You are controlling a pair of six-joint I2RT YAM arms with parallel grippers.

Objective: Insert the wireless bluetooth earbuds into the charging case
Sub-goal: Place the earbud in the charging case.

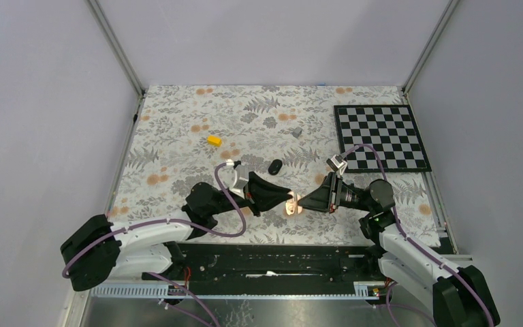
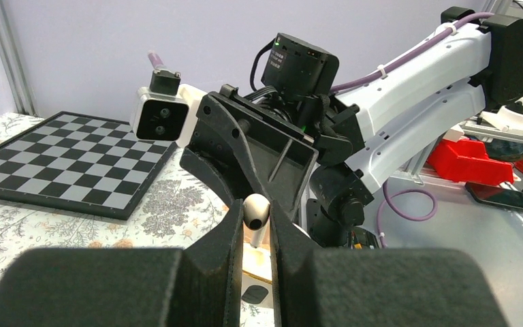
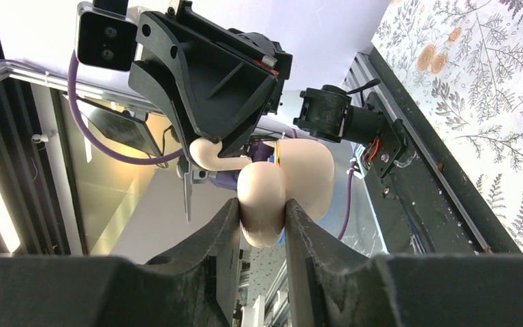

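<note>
My left gripper is shut on a cream-white earbud with a short stem, held above the table's near middle. The earbud also shows in the right wrist view. My right gripper is shut on the cream charging case, whose lid stands open. The two grippers meet tip to tip, with the earbud just at the case. I see a small black spot on the earbud. A black oval pod lies on the cloth behind the grippers.
A small grey block and a yellow piece lie farther back on the floral cloth. A chessboard sits at the back right. Metal frame posts stand at the back corners.
</note>
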